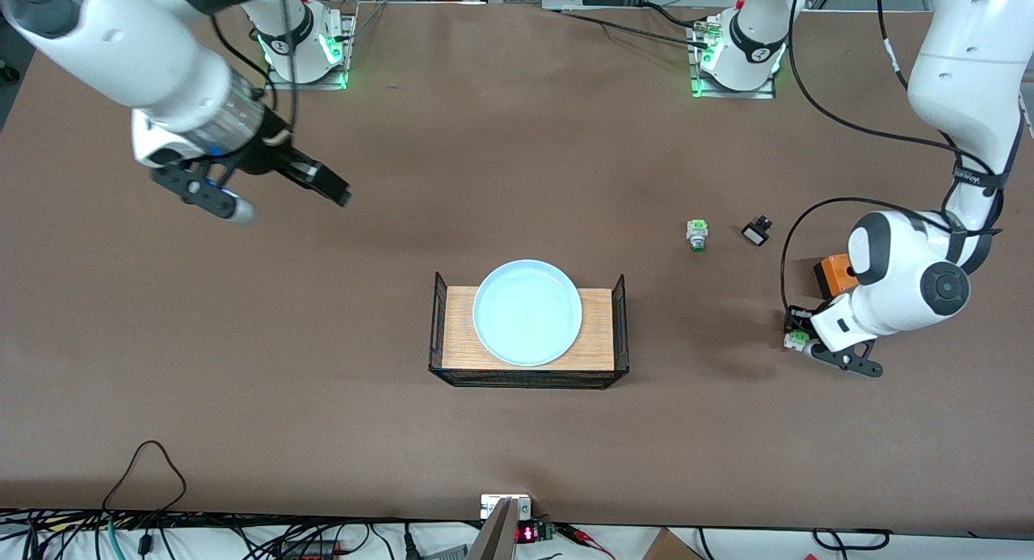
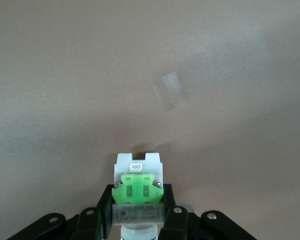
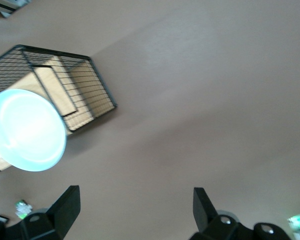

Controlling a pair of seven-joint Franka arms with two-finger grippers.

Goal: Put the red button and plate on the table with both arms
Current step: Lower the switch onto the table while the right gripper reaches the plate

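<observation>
My left gripper [image 1: 803, 332] is low over the table [image 1: 323, 342], toward the left arm's end. It is shut on the red button [image 1: 796, 340]. In the left wrist view the fingers [image 2: 106, 202] clamp the button's whitish body and green block [image 2: 138, 176]. Its cap is hidden, and I cannot tell whether it touches the table. The pale blue plate [image 1: 527, 312] lies on a wood-topped tray [image 1: 602, 334] at mid-table and also shows in the right wrist view [image 3: 27, 131]. My right gripper [image 1: 292, 204] is open and empty, up in the air over bare table toward the right arm's end [image 3: 135, 197].
A similar switch with a green tip [image 1: 697, 235] and a small black component [image 1: 756, 233] lie on the table, farther from the front camera than my left gripper. An orange block [image 1: 832, 275] sits beside the left arm's wrist. The tray has black wire mesh ends [image 1: 620, 317].
</observation>
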